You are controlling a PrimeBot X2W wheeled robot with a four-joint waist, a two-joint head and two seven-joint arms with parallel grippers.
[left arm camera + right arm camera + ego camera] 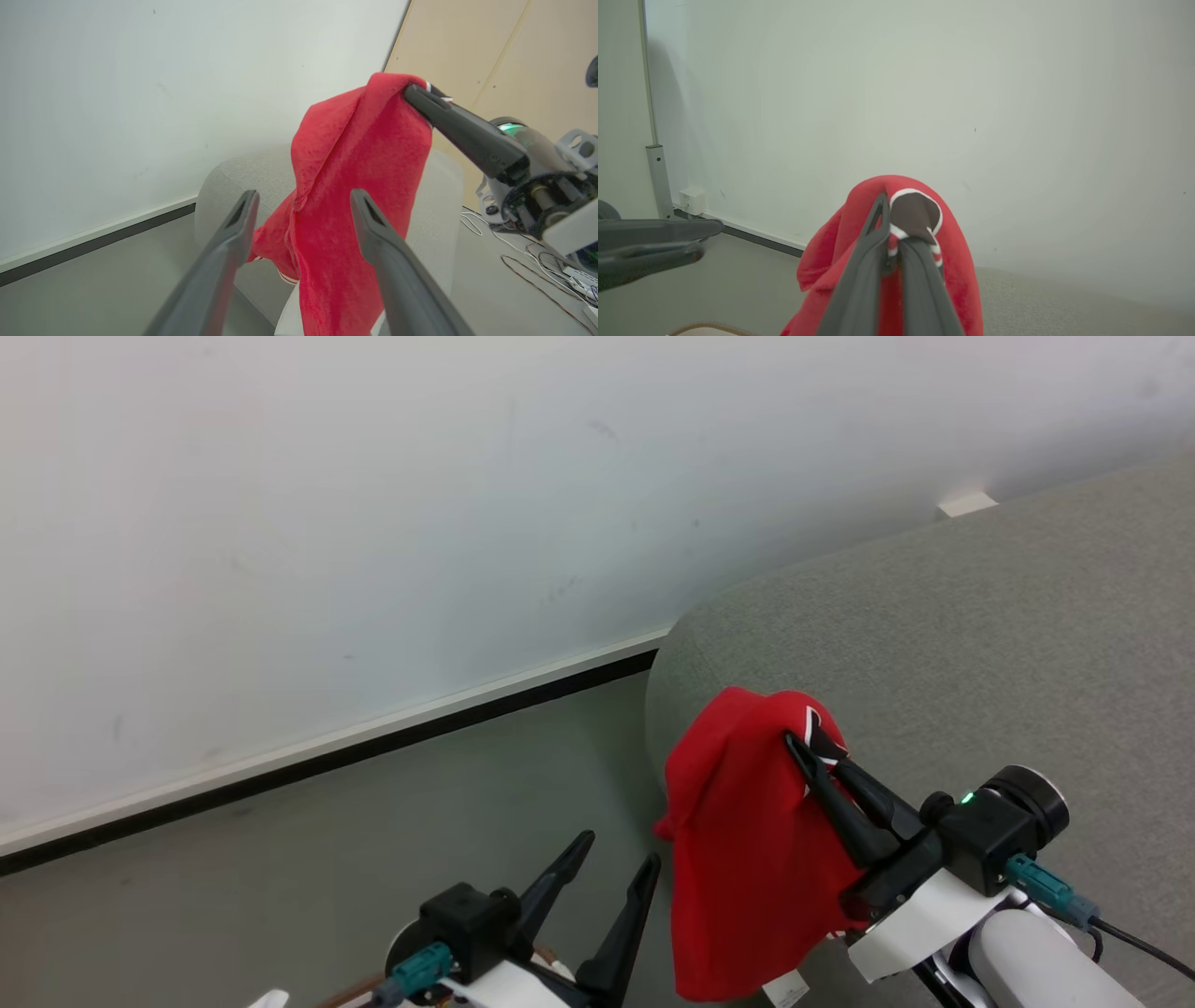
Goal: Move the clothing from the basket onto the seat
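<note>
A red garment [747, 859] with white trim hangs in the air, pinched at its top by my right gripper [810, 747], which is shut on it just over the left edge of the light-grey sofa [980, 644]. The right wrist view shows the cloth [831, 261] draped over the closed fingers [859, 280], a dark printed patch at the tips. My left gripper [618, 854] stands open at the lower middle, empty, just left of the hanging cloth [345, 186]. A sliver of the basket's tan rim [714, 326] peeks in at the bottom of the right wrist view.
A white wall with a dark baseboard [327, 756] runs behind, above grey floor [280, 877]. A small white box [966, 505] sits by the wall behind the sofa. Cables [528, 261] lie on the floor at right in the left wrist view.
</note>
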